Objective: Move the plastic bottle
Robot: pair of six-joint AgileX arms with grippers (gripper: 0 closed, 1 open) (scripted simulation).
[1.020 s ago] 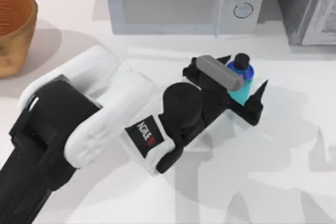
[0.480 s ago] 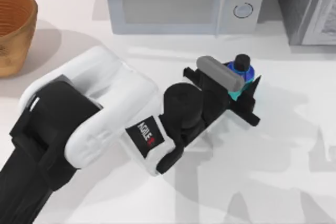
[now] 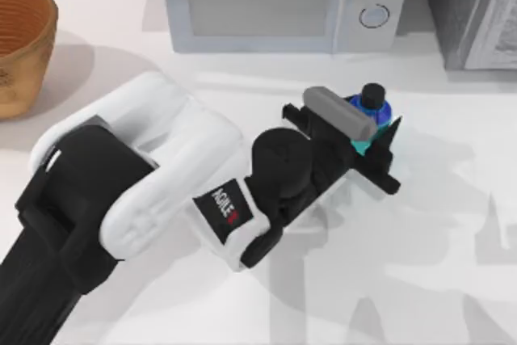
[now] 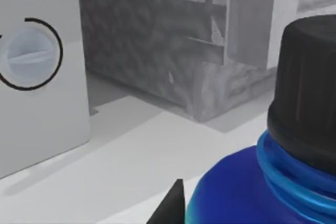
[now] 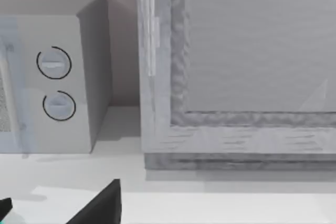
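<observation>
Fingers of the left gripper [image 3: 378,140] sit closed against the plastic bottle [image 3: 372,115], which stands just before the microwave [image 3: 275,2]. Lifting should go straight up, I judge, keeping the bottle upright and off the microwave's front.

Bright, even rendered light falls on the white table [image 3: 452,224], with no glare. Soft grey overlapping shadows spread right of the left arm [image 3: 145,191], with jagged shapes toward the table's right side. The wicker basket [image 3: 20,42] casts a gentle shadow rightward. Wrist views are evenly lit
</observation>
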